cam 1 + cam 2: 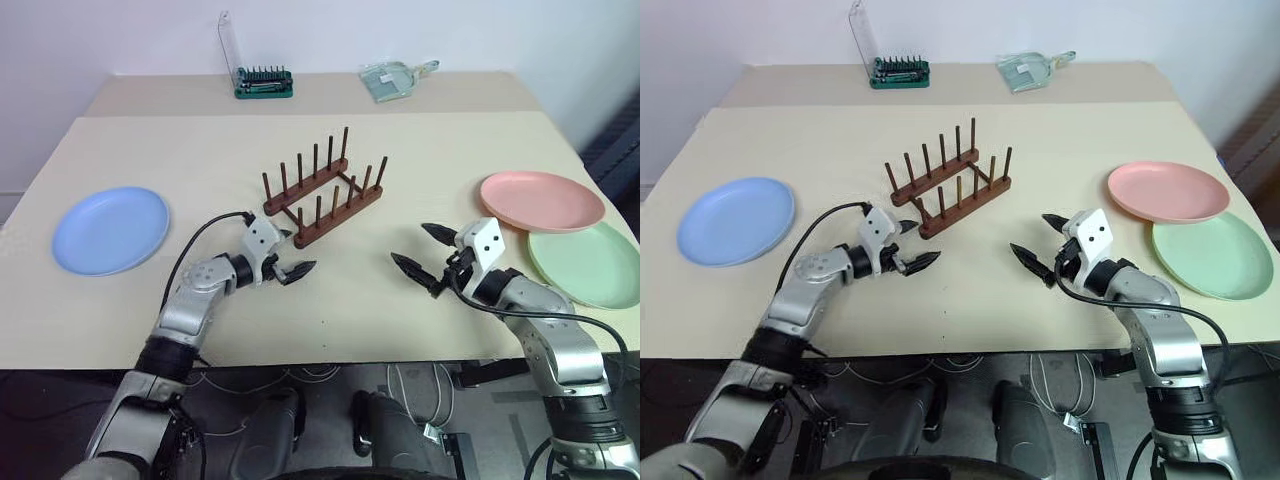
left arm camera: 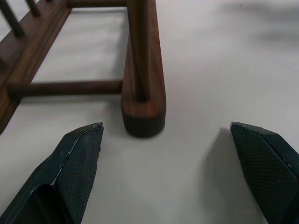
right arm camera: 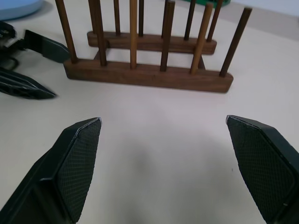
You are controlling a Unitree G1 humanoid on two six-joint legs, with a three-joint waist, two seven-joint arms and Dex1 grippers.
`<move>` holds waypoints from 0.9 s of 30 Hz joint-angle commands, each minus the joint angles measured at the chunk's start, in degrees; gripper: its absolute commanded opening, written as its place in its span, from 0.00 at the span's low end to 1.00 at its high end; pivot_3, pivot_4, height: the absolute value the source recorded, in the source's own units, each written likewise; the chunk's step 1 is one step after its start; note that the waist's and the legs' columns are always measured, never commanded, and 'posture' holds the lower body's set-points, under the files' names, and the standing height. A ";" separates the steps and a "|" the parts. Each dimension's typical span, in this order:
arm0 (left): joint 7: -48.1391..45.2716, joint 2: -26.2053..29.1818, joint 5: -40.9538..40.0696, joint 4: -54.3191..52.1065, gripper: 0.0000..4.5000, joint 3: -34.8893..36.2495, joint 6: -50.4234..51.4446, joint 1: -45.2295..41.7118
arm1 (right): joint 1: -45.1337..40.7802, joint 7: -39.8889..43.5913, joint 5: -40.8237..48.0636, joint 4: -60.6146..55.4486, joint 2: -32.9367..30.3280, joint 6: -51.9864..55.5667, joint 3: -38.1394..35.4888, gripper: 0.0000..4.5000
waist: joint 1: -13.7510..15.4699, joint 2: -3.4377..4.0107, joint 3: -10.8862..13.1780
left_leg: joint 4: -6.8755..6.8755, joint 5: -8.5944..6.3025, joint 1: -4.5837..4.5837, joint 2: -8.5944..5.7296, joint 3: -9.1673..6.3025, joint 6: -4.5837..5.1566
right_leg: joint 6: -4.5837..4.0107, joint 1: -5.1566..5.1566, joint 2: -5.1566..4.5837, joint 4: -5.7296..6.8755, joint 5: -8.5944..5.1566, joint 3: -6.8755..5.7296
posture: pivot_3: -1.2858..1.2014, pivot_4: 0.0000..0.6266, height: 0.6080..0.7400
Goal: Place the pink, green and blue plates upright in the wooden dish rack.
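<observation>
The wooden dish rack [image 1: 322,190] stands empty of plates at the table's middle, its pegs upright. The blue plate [image 1: 110,229] lies flat at the left. At the right, the pink plate [image 1: 541,200] lies flat, with the green plate [image 1: 590,262] just in front of it and partly under its rim. My left gripper [image 1: 292,255] is open at the rack's near left end; in the left wrist view the rail end [image 2: 142,105] sits just ahead, between the fingers. My right gripper [image 1: 412,245] is open and empty, right of the rack and facing it [image 3: 149,74].
A green-based screwdriver bit set [image 1: 264,82] and a small pale teal dustpan lie at the table's far edge. Bare tabletop [image 1: 350,300] runs between the grippers and the front edge. In the right wrist view the left gripper's fingers [image 3: 44,46] show beside the rack.
</observation>
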 commanded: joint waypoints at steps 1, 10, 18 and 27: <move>-1.05 -1.84 2.71 4.13 0.73 -2.76 -0.99 -1.66 | 1.10 -1.19 0.31 -3.21 0.68 -0.14 -0.79 1.00 | -0.10 0.00 -0.01 | 0.01 0.00 0.02 -0.01 0.00 0.00 | 0.00 0.03 0.00 -0.01 0.00 0.00 | 0.52 0.24 0.97; -10.34 -1.53 -0.53 -5.21 0.17 -4.49 -0.18 2.63 | 2.54 -1.60 -1.32 -2.94 -0.03 -0.40 0.42 1.00 | -0.47 0.05 -0.03 | -0.03 -0.01 0.11 0.01 0.00 0.01 | 0.01 0.07 -0.01 -0.02 0.00 0.01 | 0.52 0.24 0.97; -13.67 -1.01 0.70 -4.55 0.17 -5.45 -1.25 1.93 | 3.87 -1.28 -2.28 -2.28 -1.01 -1.07 -0.43 1.00 | -0.43 0.05 -0.03 | -0.02 -0.01 0.10 0.01 0.00 0.02 | 0.00 0.08 -0.01 -0.03 0.00 0.01 | 0.52 0.24 0.97; -10.83 0.96 -1.58 -3.82 0.39 0.57 -1.03 2.72 | 4.87 -0.91 -2.78 -1.74 -3.04 -1.22 -2.54 1.00 | -0.71 0.05 -0.03 | -0.02 -0.01 0.13 0.02 0.00 0.03 | 0.01 0.07 0.01 0.01 0.00 0.01 | 0.52 0.24 0.97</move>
